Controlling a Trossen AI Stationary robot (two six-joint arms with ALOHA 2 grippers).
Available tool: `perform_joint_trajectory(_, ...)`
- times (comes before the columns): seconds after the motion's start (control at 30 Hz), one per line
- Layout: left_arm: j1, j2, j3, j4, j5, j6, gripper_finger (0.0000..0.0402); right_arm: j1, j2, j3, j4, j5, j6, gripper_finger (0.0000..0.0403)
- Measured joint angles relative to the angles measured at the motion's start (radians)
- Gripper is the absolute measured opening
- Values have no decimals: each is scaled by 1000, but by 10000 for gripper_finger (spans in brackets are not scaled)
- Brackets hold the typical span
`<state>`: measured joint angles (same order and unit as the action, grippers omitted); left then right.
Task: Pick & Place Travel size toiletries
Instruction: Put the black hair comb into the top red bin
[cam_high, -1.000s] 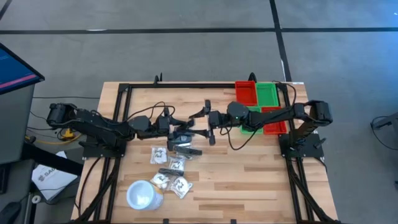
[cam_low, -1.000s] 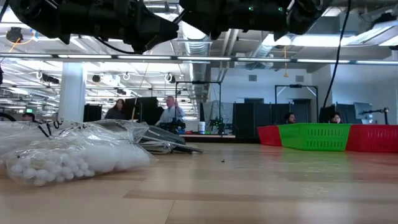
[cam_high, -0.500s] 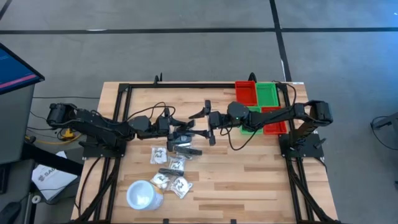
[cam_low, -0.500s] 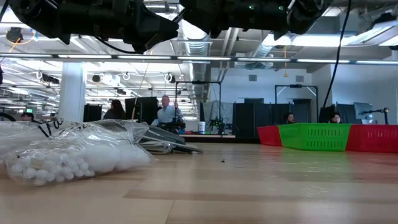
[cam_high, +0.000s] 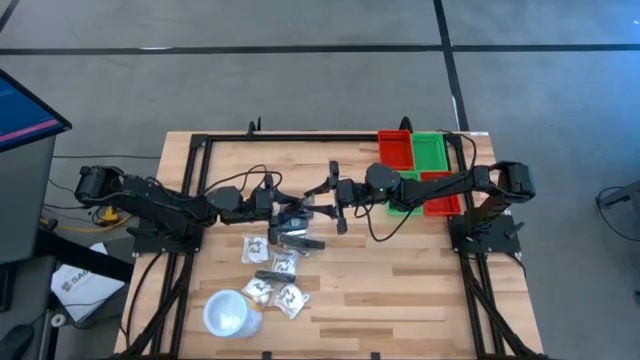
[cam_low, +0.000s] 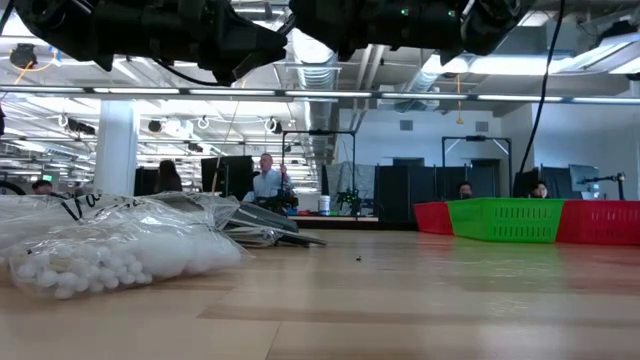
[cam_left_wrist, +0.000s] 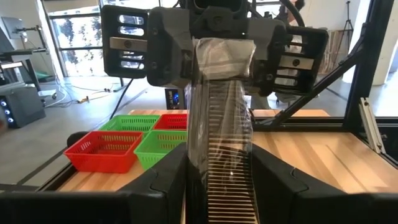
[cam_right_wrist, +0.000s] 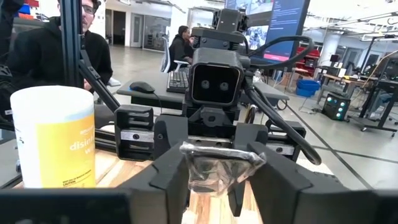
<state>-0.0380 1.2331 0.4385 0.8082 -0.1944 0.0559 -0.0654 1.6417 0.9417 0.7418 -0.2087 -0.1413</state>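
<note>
A dark ribbed toiletry in a clear wrapper (cam_left_wrist: 221, 130) hangs in the air over the middle of the table, spanning between both grippers. My left gripper (cam_high: 293, 213) is shut on its near end and my right gripper (cam_high: 328, 200) on its other end. Both point level and face each other. More travel size toiletries lie flat on the wood below them, among them clear sachets with white contents (cam_high: 256, 248) and a dark oblong piece (cam_high: 300, 240). My left gripper pinches the wrapped toiletry's near end (cam_left_wrist: 221, 186) between its two fingers, coming level from the table's left, fingers along its length. The item is lifted clear and lies about level. My right gripper pinches the wrapper's crumpled far end (cam_right_wrist: 217, 163) between its two fingers, level from the table's right.
Red and green bins (cam_high: 420, 155) stand at the far right, also seen in the low view (cam_low: 505, 220). A white and yellow canister of disinfecting wipes stands near the front left by several sachets (cam_high: 285, 297). A black frame (cam_high: 200, 150) runs round the table's edges.
My right gripper's fingers have drawn together from wide open onto the far end of the wrapped toiletry. The left gripper and the item have stayed where they were.
</note>
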Motion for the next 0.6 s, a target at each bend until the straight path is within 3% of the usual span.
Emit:
perform_joint_trajectory(0.17,0,0,0,0,0,0,135,0,-1,0,0,0,0,122)
perform_joint_trajectory(0.43,0,0,0,0,8,0,135,1,-1,0,-3,-3,0,173)
perform_joint_trajectory(0.6,0,0,0,0,9,0,135,1,-1,0,-3,-4,0,136)
